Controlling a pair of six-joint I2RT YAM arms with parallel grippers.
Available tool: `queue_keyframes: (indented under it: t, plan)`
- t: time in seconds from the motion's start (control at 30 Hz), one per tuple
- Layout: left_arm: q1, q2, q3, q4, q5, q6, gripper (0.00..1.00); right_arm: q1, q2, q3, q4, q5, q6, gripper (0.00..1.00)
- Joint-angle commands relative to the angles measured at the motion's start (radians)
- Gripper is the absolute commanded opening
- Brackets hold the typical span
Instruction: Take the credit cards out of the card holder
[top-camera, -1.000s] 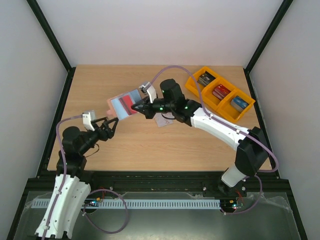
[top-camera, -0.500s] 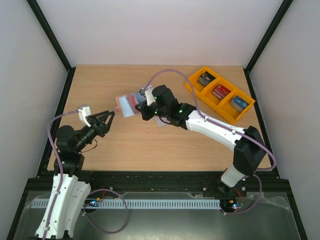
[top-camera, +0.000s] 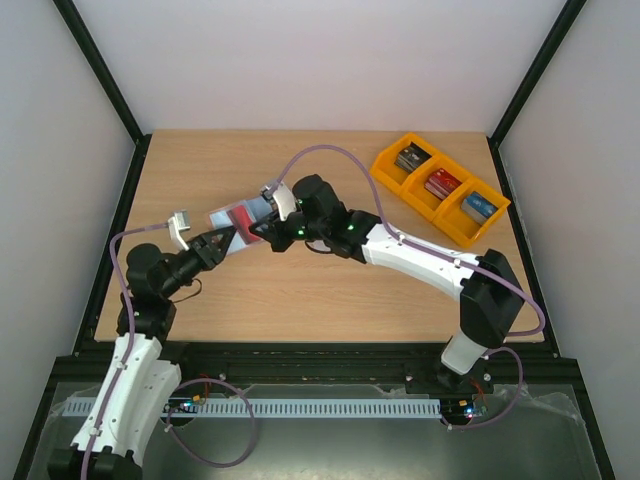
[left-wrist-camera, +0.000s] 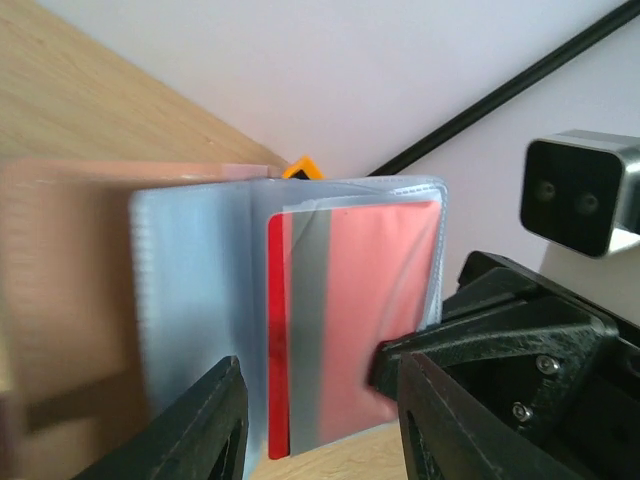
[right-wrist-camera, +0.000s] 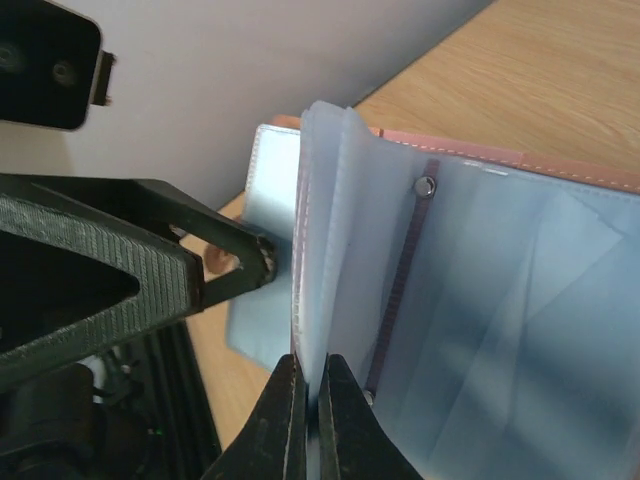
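Note:
The card holder (top-camera: 238, 215) hangs open above the table's left middle, pinkish-tan outside with light blue leaves (right-wrist-camera: 480, 280). My right gripper (right-wrist-camera: 312, 365) is shut on the edge of one clear leaf and holds the holder up. A credit card (left-wrist-camera: 360, 310), red and pink with a grey stripe, sits inside a pocket facing the left wrist camera. My left gripper (left-wrist-camera: 318, 358) is right at the holder's lower edge, jaws apart on either side of that card's pocket. In the top view the left gripper (top-camera: 222, 238) meets the holder from the lower left.
Orange bins (top-camera: 440, 188) holding dark, red and blue boxes stand at the back right. The right arm (top-camera: 400, 250) stretches across the table's middle. Black frame posts (top-camera: 100, 70) border the table, and white walls stand behind it.
The right arm has carried the holder left and nearer to the left gripper. The left gripper has moved up to the holder and its jaws have narrowed.

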Motion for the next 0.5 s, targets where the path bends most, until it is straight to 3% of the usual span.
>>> queue_keyframes:
  t: [0.0,0.23,0.33,0.47]
  plan:
    - [0.002,-0.024,0.001,0.057,0.050,-0.018,0.44,-0.007,-0.044,0.016,0.118,-0.140,0.043,0.02]
    - [0.004,-0.037,-0.033,0.067,0.051,-0.061,0.46,-0.025,-0.083,-0.034,0.260,-0.274,0.095,0.02]
    - [0.006,-0.036,-0.058,0.153,0.086,-0.122,0.50,-0.030,-0.093,-0.048,0.303,-0.331,0.109,0.02]
    - [0.000,-0.036,-0.052,0.308,0.176,-0.138,0.48,-0.030,-0.087,-0.064,0.342,-0.367,0.133,0.02]
